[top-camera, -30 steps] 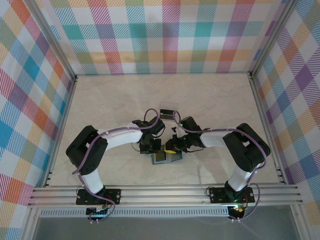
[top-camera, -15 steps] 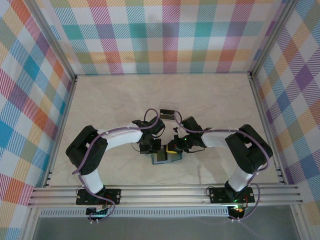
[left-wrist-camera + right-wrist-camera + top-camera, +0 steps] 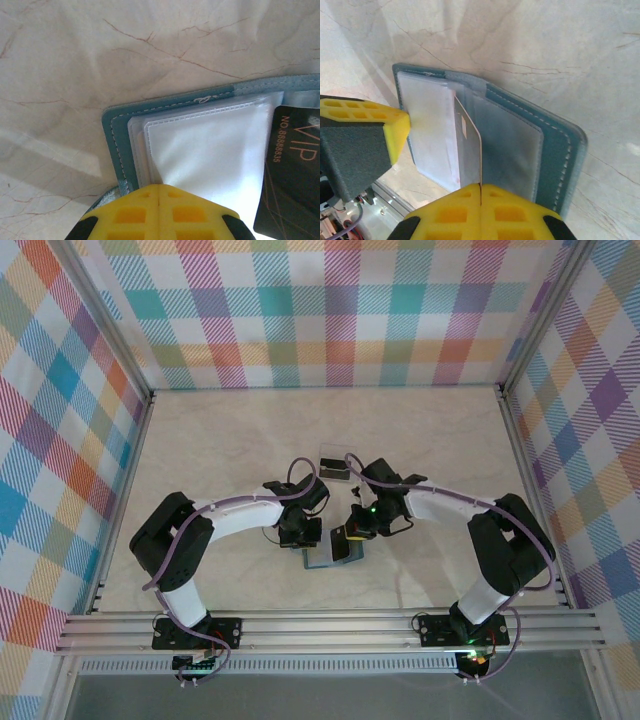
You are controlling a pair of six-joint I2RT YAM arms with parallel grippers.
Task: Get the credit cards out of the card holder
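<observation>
**Firmly shut: both pairs of jaws have a grip**

From where I stand, the right gripper (image 3: 481, 194) is pinched tight on the edge of one credit card (image 3: 467, 135). The card stands tilted up out of its pocket, thin edge toward the wrist camera. The left gripper (image 3: 159, 192) is clamped on a clear inner sleeve of the card holder (image 3: 170, 104). The holder lies open and flat, long axis left to right, midway along the table's (image 3: 200, 450) near edge.

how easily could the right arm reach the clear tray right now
Probably easily: the tray sits on the table just beyond the right gripper, with nothing between them. But that gripper is shut on a card from the wallet, so it would have to let go first.
</observation>
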